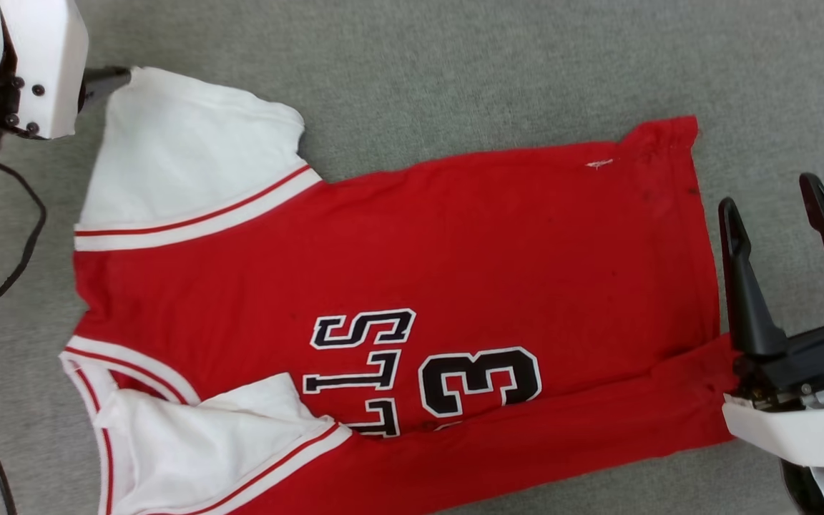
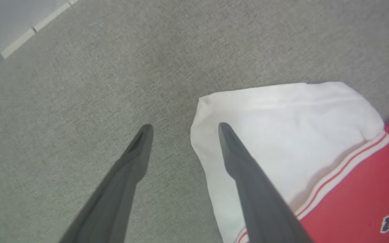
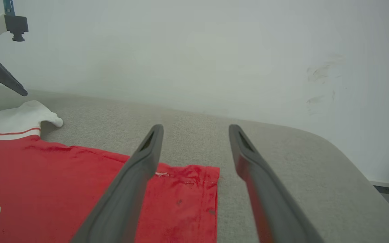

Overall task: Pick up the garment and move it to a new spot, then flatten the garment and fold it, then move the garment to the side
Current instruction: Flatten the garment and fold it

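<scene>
Between the left gripper [image 2: 184, 126] and right gripper [image 1: 771, 197] the shirt [image 1: 455, 272] lies flat on the grey surface [image 1: 455, 71], long axis L to R. Its hem [image 1: 702, 236] is just beside the right one, and its far sleeve [image 2: 282, 135] is at the left one, one finger [image 2: 248, 182] over its edge. Both grippers wide open, nothing held; near long side looks folded over, so next grab is prob. the far edge.

Red garment [image 1: 398, 286] lying on grey surface [image 1: 455, 64], right claw [image 1: 769, 194] spread beside its hem
</scene>
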